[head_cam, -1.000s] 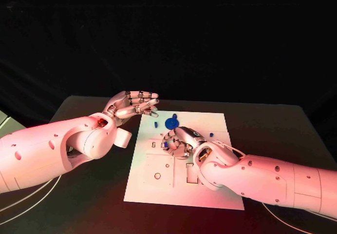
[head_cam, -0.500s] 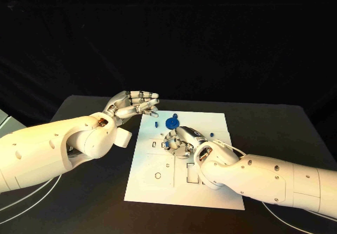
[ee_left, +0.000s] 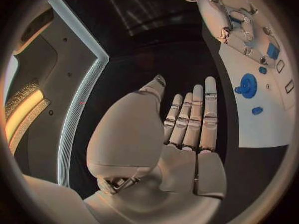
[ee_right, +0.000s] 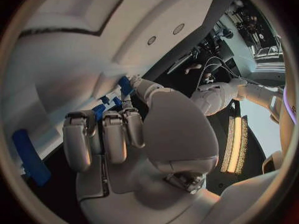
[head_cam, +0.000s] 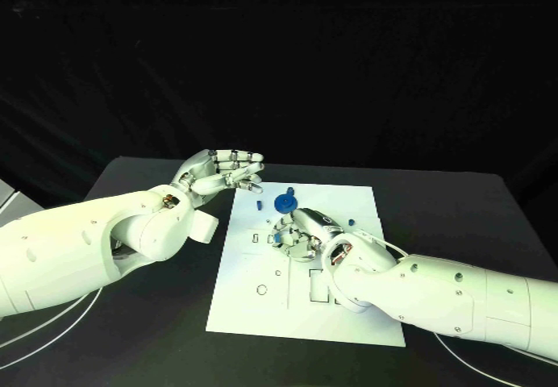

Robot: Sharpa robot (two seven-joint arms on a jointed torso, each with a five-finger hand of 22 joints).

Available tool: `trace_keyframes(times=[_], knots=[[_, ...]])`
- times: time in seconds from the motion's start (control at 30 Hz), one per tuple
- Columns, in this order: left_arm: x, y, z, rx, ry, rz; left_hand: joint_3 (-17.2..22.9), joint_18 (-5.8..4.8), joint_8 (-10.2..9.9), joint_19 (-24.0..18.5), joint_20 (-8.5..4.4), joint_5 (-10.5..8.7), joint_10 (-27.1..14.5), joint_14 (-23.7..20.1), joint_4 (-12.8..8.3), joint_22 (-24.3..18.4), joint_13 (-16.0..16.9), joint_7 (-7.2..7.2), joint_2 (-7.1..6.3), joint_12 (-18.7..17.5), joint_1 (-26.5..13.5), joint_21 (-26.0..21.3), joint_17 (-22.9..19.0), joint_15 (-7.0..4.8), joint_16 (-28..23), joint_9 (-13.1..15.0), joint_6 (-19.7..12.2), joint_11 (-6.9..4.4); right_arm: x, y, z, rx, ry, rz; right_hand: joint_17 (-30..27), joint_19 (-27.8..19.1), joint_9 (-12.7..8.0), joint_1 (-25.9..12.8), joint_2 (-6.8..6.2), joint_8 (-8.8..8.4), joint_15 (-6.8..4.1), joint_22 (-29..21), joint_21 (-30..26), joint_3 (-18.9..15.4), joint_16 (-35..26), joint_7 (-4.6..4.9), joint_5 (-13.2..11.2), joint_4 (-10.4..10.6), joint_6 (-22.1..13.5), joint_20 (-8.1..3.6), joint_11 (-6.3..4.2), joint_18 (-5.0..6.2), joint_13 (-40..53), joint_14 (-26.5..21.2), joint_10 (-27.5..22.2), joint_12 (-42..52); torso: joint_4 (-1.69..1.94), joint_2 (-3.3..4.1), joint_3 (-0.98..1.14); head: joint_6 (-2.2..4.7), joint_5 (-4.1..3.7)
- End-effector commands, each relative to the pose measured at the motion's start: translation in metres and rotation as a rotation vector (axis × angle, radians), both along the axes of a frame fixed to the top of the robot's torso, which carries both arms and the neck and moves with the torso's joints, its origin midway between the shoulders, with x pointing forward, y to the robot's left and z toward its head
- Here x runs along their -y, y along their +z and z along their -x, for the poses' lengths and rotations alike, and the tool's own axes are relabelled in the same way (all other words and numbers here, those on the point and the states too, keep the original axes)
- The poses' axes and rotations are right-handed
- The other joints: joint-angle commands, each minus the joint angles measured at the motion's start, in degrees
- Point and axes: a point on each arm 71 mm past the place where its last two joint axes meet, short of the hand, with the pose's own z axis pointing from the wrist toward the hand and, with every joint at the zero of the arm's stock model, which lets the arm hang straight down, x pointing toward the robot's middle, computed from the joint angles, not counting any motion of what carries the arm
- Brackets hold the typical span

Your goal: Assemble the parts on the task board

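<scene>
Task board (head_cam: 305, 310) lies mid-table. Right hand (head_cam: 305, 234) hovers over the board's centre, fingers curled down around a small blue part (head_cam: 274, 239); whether it grips the part, cannot tell. Blue gear (head_cam: 283, 203) sits near the far edge. Left hand (head_cam: 221, 172) hovers off the board's far-left corner, fingers together, holding nothing.

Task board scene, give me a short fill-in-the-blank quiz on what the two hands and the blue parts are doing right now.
1. The task board lying on the black table is coloured ____.
2. The hand working over the middle of the board, fingers curled around a small blue part, is the ____ hand.
3. The left hand hovers off the board's far corner holding ____.
4. The blue gear lies on the ____.

Missing words: white; right; nothing; board
</scene>
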Motion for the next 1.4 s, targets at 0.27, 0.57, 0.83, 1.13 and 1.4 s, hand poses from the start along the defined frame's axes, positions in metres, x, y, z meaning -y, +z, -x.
trace_keyframes(times=[0.27, 0.57, 0.83, 1.13, 1.4], knots=[[0.0017, 0.0011, 0.0005, 0.005, -0.016, 0.012, 0.1, 0.61, 0.1, -0.2, 0.07, -0.04, -0.2, -0.4, -0.4, 0.1, -0.1, 2.69, 0.07, -0.3, 0.6, 0.4, 0.1, -0.17, 0.3, -0.1, -0.4, -0.03, -0.0009, -0.0033, 0.0011, -0.015, 0.017, 0.032, 12.5, 4.8, 0.0, -0.7, -0.56, 0.13, 0.38, 12.8, -0.2, -0.4, 0.1, 0.02, 0.2, -0.3, -0.5, 0.32, 0.35, -0.51, 8.4, 5.5, -0.1, -0.3, 0.02, 0.00, 0.00, -0.19, 0.08], [0.0016, 0.0011, 0.0004, 0.005, -0.017, 0.013, 0.1, 0.61, 0.1, -0.2, 0.07, -0.05, -0.2, -0.4, -0.5, 0.1, 0.0, 2.66, 0.03, -0.3, 0.6, 0.4, 0.1, -0.17, 0.4, -0.1, -0.4, -0.03, -0.0006, -0.0026, 0.0010, -0.008, 0.010, 0.027, 12.5, 4.7, -0.5, -1.6, -1.56, -0.77, 0.73, 12.6, -0.4, -0.9, 0.1, 0.62, 0.2, -0.2, -2.2, 0.56, 0.82, -0.46, 7.4, 5.5, -1.2, -1.6, 0.01, 0.01, -0.03, -0.36, 0.19], [0.0005, 0.0010, 0.0004, 0.004, -0.015, 0.012, 0.1, 0.61, 0.1, -0.2, 0.07, -0.05, -0.2, -0.4, -0.5, 0.1, 0.0, 2.66, 0.03, -0.3, 0.6, 0.4, 0.1, -0.17, 0.4, -0.1, -0.4, -0.03, -0.0002, -0.0013, 0.0009, 0.006, 0.004, 0.016, 12.6, 4.7, -0.7, -1.8, -1.68, -0.98, 0.99, 12.7, -0.4, -0.9, 0.1, 0.83, 0.2, -0.2, -2.6, 0.80, 1.06, -0.46, 7.1, 5.5, -1.5, -2.0, 0.00, 0.03, -0.02, -0.31, 0.15], [0.0005, 0.0010, 0.0003, 0.005, -0.013, 0.012, 0.0, 0.60, 0.1, -0.3, 0.08, -0.05, -0.2, -0.5, -0.4, 0.1, 0.0, 2.64, 0.04, -0.4, 0.5, 0.4, 0.0, -0.16, 0.4, -0.1, -0.5, -0.02, 0.0004, 0.0023, 0.0010, 0.041, -0.004, -0.018, 12.6, 4.8, 1.0, 0.8, 2.08, 3.42, -0.37, 12.9, -0.2, 2.2, 0.1, -1.22, 0.2, -2.5, 2.3, -0.15, -0.66, -0.50, 7.5, 5.5, -0.8, -1.4, 0.06, 0.00, -0.05, -0.20, 0.10], [0.0002, 0.0010, 0.0002, 0.005, -0.012, 0.011, 0.0, 0.60, 0.1, -0.3, 0.08, -0.05, -0.2, -0.5, -0.4, 0.1, 0.0, 2.64, 0.04, -0.4, 0.5, 0.4, 0.0, -0.16, 0.4, -0.1, -0.5, -0.02, 0.0005, 0.0040, 0.0022, 0.055, -0.007, -0.026, 12.7, 4.8, 1.0, -1.6, -0.40, 3.56, -0.24, 12.8, -0.3, 1.0, 0.1, -0.73, 0.2, -2.5, 0.0, -0.28, -0.35, -0.49, 7.1, 5.5, -1.2, -1.9, 0.00, 0.00, -0.05, -0.20, 0.16]])
